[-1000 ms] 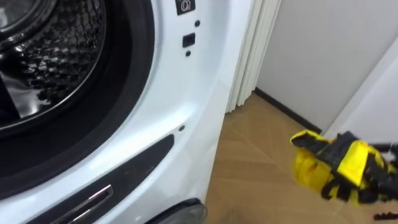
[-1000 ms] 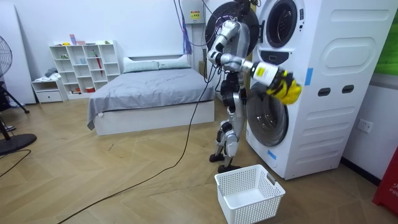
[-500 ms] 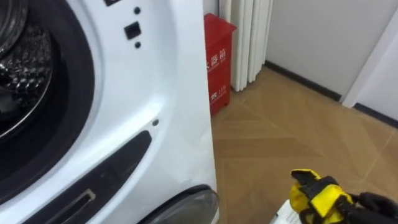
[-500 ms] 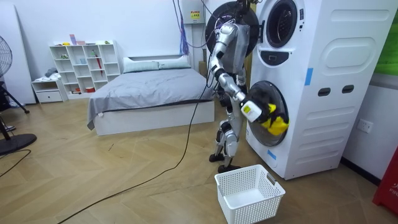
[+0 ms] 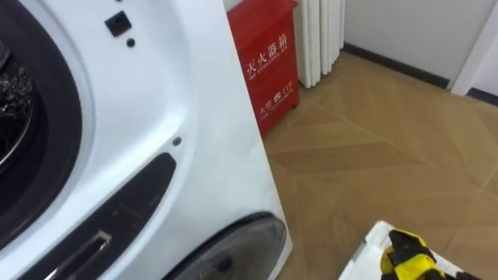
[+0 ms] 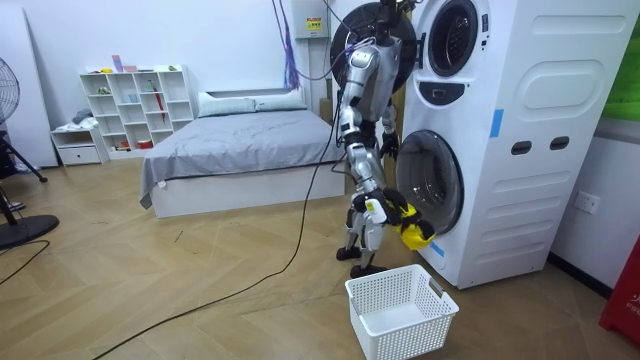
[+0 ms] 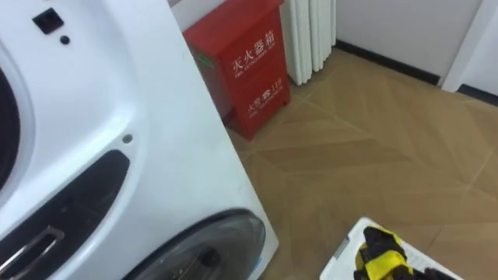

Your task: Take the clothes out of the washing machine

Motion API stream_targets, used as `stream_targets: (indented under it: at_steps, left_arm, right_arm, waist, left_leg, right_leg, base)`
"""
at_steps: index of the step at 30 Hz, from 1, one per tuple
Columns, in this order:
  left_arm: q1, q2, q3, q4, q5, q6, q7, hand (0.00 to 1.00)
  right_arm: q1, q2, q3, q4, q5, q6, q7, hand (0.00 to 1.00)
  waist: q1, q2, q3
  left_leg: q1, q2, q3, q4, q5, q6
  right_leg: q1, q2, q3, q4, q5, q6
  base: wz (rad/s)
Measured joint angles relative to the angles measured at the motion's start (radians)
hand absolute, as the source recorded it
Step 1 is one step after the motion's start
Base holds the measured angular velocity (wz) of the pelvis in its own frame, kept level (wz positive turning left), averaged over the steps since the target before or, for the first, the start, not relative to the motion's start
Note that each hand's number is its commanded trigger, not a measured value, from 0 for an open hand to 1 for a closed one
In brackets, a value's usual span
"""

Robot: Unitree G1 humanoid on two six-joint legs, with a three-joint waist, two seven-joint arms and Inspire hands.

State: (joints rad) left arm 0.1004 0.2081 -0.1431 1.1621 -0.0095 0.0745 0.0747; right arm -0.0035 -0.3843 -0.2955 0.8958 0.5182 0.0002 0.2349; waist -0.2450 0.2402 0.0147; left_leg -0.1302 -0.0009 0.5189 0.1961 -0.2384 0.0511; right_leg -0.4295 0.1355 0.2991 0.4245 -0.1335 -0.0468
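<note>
Cloth [image 5: 406, 255], crumpled yellow and black, hangs at five o'clock over the white lattice basket [image 6: 415, 335], bunched at the right hand [image 6: 386, 210]. I have it grasped. The glossy washing machine [image 5: 194, 117] curves at nine o'clock.

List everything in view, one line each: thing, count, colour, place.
Front-loading washing machine stack: one, white, room view's right.
Crumpled cloth garment: one, yellow, held low beside the machine.
Plastic lattice laundry basket: one, white, floor before the machine.
Printed box: one, red, floor beside the machine.
Bed: one, grey cover, back wall.
Cubby shelf: one, white, beside the bed.
Standing fan: one, dark, room view's left edge.
Right hand: one, dark, shut on the garment.
Left hand: one, dark, near the machine's lower door.
</note>
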Motion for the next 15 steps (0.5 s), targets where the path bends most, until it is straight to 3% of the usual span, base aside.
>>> stream_targets:
  at_steps: [7,8,9,15]
  left_arm:
    - [-0.011,-0.003,-0.019,0.000,-0.002,-0.001,-0.004,0.00]
    - [-0.013,-0.003,-0.020,0.000,-0.002,-0.001,-0.004,0.00]
    - [-0.013,-0.005,-0.021,0.000,-0.002,-0.001,-0.004,0.00]
    - [-0.014,-0.010,-0.022,0.000,-0.002,-0.001,-0.002,0.00]
  right_arm:
    - [0.000,-0.004,0.000,0.009,0.001,0.000,-0.032,1.00]
    - [-0.003,-0.005,0.000,0.009,0.001,-0.001,-0.037,0.59]
    - [-0.007,-0.006,0.000,0.009,0.001,-0.001,-0.040,0.00]
    - [-0.018,-0.006,0.000,0.009,0.004,-0.012,-0.047,0.00]
  waist:
    - [-0.002,0.005,-0.0013]
    - [-0.002,0.005,-0.0013]
    - [-0.003,0.009,-0.0024]
    - [-0.003,0.014,-0.0031]
  left_leg:
    - [-0.006,-0.017,0.000,-0.007,0.004,0.007]
    - [-0.008,-0.020,0.000,-0.009,0.004,0.007]
    - [-0.011,-0.022,-0.001,-0.011,0.004,0.008]
    - [-0.015,-0.027,-0.001,-0.013,0.005,0.009]
  right_leg:
    - [-0.027,-0.012,0.001,0.034,-0.016,0.008]
    - [-0.030,-0.013,0.001,0.043,-0.020,0.008]
    - [-0.034,-0.014,0.001,0.047,-0.021,0.009]
    - [-0.046,-0.016,0.002,0.062,-0.025,0.008]
  base:
    - [0.00]
    - [0.00]
    - [0.00]
    - [0.00]
